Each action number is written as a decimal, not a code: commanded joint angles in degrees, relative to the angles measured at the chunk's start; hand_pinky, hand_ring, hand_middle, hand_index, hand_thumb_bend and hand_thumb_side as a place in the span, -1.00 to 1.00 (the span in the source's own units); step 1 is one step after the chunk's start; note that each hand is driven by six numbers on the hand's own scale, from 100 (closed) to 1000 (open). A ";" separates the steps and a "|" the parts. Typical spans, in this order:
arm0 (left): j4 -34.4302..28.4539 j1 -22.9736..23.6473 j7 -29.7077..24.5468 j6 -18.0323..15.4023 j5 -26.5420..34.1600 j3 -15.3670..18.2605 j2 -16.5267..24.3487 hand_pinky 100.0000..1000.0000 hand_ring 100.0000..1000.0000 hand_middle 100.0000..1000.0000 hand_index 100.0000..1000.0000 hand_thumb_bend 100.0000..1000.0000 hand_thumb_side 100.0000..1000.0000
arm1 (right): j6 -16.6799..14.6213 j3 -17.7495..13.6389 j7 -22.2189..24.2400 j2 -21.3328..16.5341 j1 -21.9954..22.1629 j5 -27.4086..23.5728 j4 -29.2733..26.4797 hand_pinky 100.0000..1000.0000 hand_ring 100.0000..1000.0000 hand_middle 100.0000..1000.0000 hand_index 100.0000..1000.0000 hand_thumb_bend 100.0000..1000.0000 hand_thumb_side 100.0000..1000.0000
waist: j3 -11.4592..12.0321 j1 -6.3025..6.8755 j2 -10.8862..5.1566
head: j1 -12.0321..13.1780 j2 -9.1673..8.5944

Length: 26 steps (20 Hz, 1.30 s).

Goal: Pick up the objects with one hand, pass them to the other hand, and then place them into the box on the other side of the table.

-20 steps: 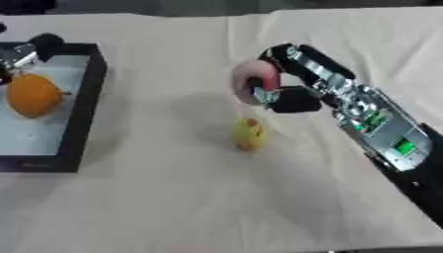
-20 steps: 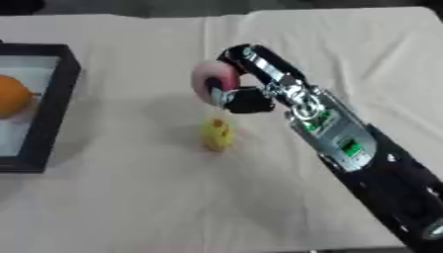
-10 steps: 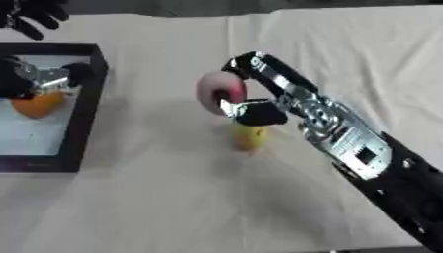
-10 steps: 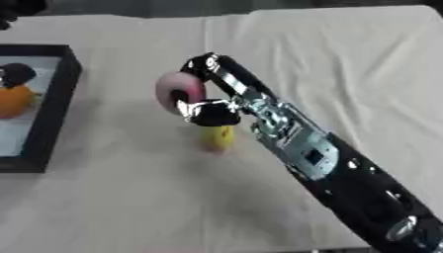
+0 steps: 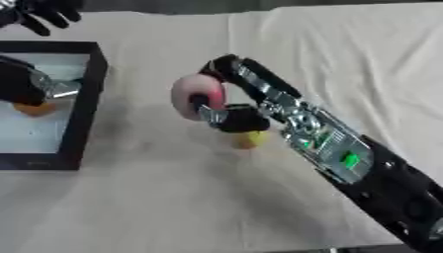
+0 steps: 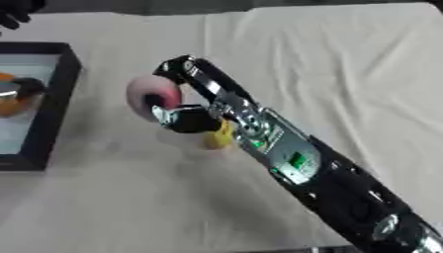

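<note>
My right hand (image 5: 232, 118) reaches in from the lower right and is shut on a round pink object (image 5: 192, 95), held above the cloth between the box and the table's middle. A small yellow object (image 5: 248, 140) lies on the cloth just below that hand. At the left stands the black box (image 5: 93, 94) with a pale floor. An orange fruit (image 5: 34, 108) sits inside it. My left hand (image 5: 19, 83), black with a silver part, hovers over the fruit inside the box; its fingers show at the top left corner.
A beige cloth (image 5: 346, 54) covers the table. My left hand's black fingers show at the top left corner, beyond the box. My right forearm (image 5: 346, 163) crosses the lower right of the table.
My right hand has carried the pink object left, toward the box. The left hand has moved across over the orange fruit inside the box. The yellow object has stayed put.
</note>
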 commanded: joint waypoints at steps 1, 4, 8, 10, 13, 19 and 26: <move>-0.68 -1.62 -2.15 0.33 -2.62 -1.15 0.49 0.57 0.57 0.49 0.76 -0.05 -0.59 | -1.01 0.15 -0.02 0.75 -1.14 0.66 -0.39 0.54 0.24 -0.11 -0.01 -1.00 -1.00 | 0.14 1.02 -1.98 | -0.16 0.04; -0.68 -2.74 -3.93 0.82 -3.68 -2.80 -0.19 0.57 0.57 0.50 0.76 -0.05 -0.60 | -1.46 0.37 -0.02 1.66 -1.24 1.33 -0.25 0.54 0.24 -0.11 -0.01 -1.00 -1.00 | 0.12 1.11 -1.95 | -0.13 0.19; -0.68 -4.02 -5.65 2.13 -4.66 -4.27 -1.15 0.56 0.56 0.48 0.73 -0.08 -0.62 | -2.53 0.56 -0.79 2.86 -1.33 1.97 -0.35 0.54 0.24 -0.11 -0.01 -1.00 -1.00 | 0.14 1.23 -1.84 | -0.07 0.33; -0.68 -4.42 -6.03 2.94 -4.90 -4.69 -1.59 0.55 0.55 0.47 0.72 -0.08 -0.63 | -3.20 0.65 -1.23 3.38 -1.38 2.12 -0.51 0.54 0.24 -0.11 -0.01 -1.00 -1.00 | 0.13 1.24 -1.80 | -0.04 0.38; -0.68 -4.95 -6.62 4.06 -4.71 -5.22 -2.32 0.53 0.54 0.46 0.72 -0.09 -0.62 | -3.09 0.81 -1.80 4.08 -1.49 3.29 -0.46 0.57 0.24 -0.10 0.00 -1.00 -1.00 | 0.16 1.27 -1.75 | 0.23 0.50; -0.68 -6.67 -7.42 5.79 -3.80 -6.14 -3.91 0.52 0.53 0.44 0.71 -0.13 -0.60 | -2.16 1.31 -1.75 5.32 -1.98 5.33 -0.70 0.55 0.24 -0.11 -0.01 -1.00 -1.00 | 0.11 1.22 -1.70 | 0.70 0.80; -0.68 -7.59 -9.00 6.77 -3.52 -7.55 -4.99 0.51 0.52 0.44 0.70 -0.16 -0.60 | -2.56 1.68 -3.03 6.08 -2.32 6.17 -0.42 0.53 0.24 -0.11 -0.01 -1.00 -1.00 | 0.07 1.19 -1.53 | 0.67 0.81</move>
